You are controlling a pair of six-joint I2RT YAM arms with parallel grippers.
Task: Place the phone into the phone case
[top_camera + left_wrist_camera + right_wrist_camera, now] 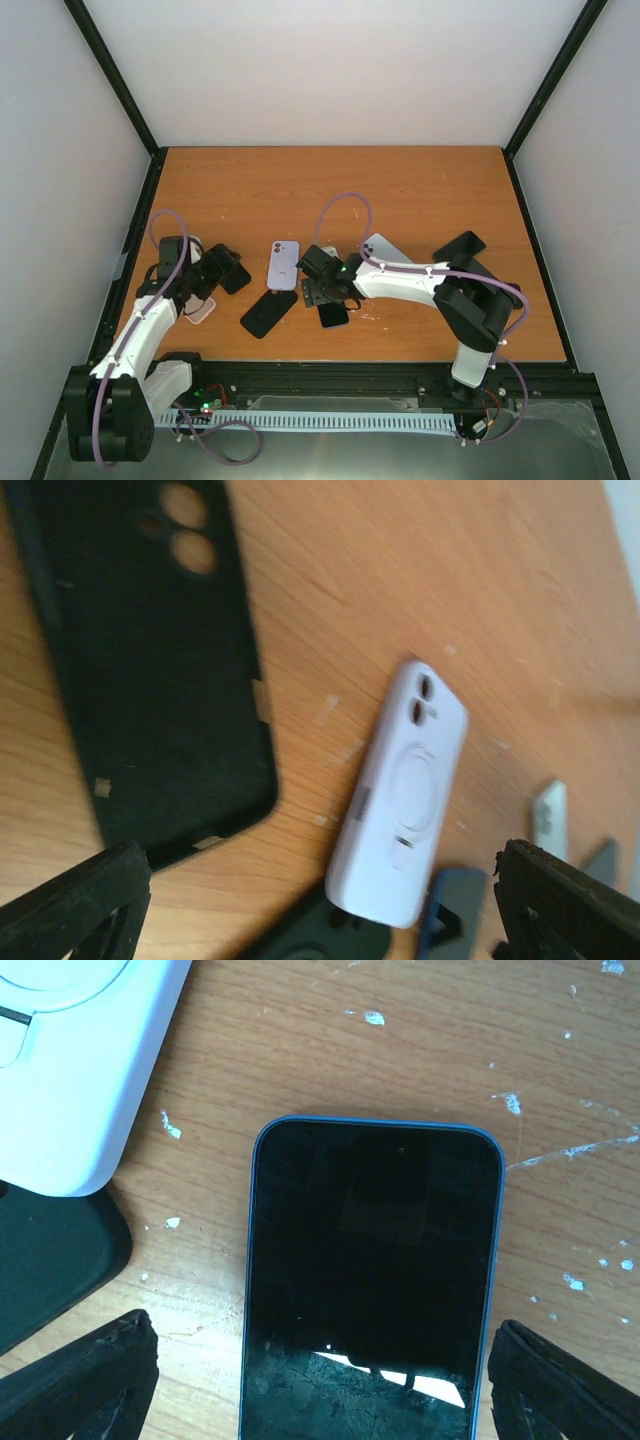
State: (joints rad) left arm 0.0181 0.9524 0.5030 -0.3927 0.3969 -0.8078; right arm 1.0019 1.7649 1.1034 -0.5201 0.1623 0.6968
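Wooden table [400,1040] carries phone [370,1270], centred within the spread right hand [320,1385].

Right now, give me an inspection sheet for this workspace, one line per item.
Surface: wooden table, flecked with pale scuffs.
Job's things: phone face up, screen dark; lavender case back up; black case partly under it.
Clutter: far black case and pale device by the right arm.
Grippers: left gripper open above the cases; right gripper open, fingers flanking the phone, holding nothing.
Cables: purple cables looped along both arms.
Surroundings: white walls, black frame posts.
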